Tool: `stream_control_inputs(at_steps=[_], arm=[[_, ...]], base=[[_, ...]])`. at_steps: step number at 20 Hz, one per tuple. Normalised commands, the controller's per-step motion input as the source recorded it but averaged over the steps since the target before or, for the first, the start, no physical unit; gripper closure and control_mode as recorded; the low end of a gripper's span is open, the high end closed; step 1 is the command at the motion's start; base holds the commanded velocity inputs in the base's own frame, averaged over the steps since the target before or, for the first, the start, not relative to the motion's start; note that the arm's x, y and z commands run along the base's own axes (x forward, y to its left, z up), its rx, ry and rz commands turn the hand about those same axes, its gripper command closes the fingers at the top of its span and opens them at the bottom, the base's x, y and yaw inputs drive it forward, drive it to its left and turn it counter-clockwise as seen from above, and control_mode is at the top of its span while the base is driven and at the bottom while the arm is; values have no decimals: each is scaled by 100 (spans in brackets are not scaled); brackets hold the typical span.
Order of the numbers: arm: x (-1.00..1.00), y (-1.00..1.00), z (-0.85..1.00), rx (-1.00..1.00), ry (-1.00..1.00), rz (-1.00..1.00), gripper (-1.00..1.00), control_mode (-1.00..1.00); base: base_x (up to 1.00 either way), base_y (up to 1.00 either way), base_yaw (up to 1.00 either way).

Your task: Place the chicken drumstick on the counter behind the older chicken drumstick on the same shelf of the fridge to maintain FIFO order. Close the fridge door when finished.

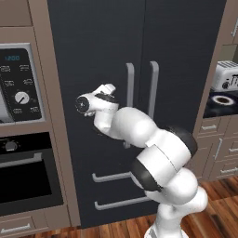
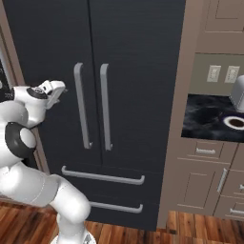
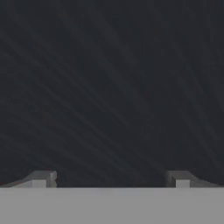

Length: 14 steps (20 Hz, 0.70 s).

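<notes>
The fridge (image 1: 102,56) (image 2: 133,47) stands shut, both dark doors closed with their grey bar handles (image 1: 130,88) (image 2: 81,105) side by side. My gripper (image 1: 108,89) (image 2: 55,91) hovers in front of the left door, left of the handles. In the hand view it (image 3: 112,177) is open and empty, facing the dark door surface (image 3: 112,87) at close range. The black marble counter (image 1: 214,110) (image 2: 205,119) lies to the right of the fridge. The chicken drumstick is out of view, and the shelf is hidden behind the closed doors.
An oven with dials (image 1: 18,93) sits in taupe cabinetry on the left. A toaster (image 1: 226,75) (image 2: 237,93) and a round white-rimmed dish (image 2: 235,122) stand on the counter. Two fridge drawers (image 2: 102,177) lie below the doors. The floor is wood.
</notes>
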Motion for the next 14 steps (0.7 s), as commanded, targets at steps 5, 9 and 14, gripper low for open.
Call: stream_control_inputs(at_steps=[5,9,14], arm=[[59,-18,0,0,-8,5,-100,-100],[57,-23,0,0,-7,5,-100,-100],[39,-27,0,0,-5,5,-100,-100]], base=[[0,0,0],[0,0,0],[0,0,0]])
